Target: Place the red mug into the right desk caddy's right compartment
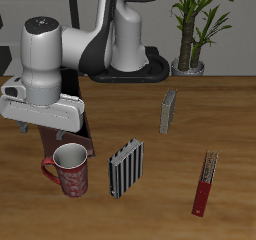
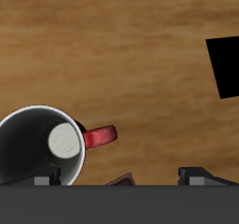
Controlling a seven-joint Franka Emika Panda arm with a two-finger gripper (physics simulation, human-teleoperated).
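The red mug [image 1: 70,172] stands upright on the table near the front edge, its handle [image 2: 101,136] pointing sideways. In the wrist view I look down into its grey inside [image 2: 42,146]. The right desk caddy [image 1: 88,137], a dark maroon box, lies just behind the mug and is mostly hidden under my hand; one maroon corner [image 2: 121,181] shows in the wrist view. Its right compartment is hidden. My gripper [image 1: 52,127] [image 2: 119,178] hovers above the caddy and mug, open and empty, with one fingertip [image 2: 42,178] over the mug's rim.
A grey-and-black striped block [image 1: 125,167] stands beside the mug. A small grey upright box [image 1: 168,110] is farther back. A thin red book stands near the front edge. A potted plant [image 1: 190,34] stands at the back. A black patch [image 2: 224,64] shows in the wrist view.
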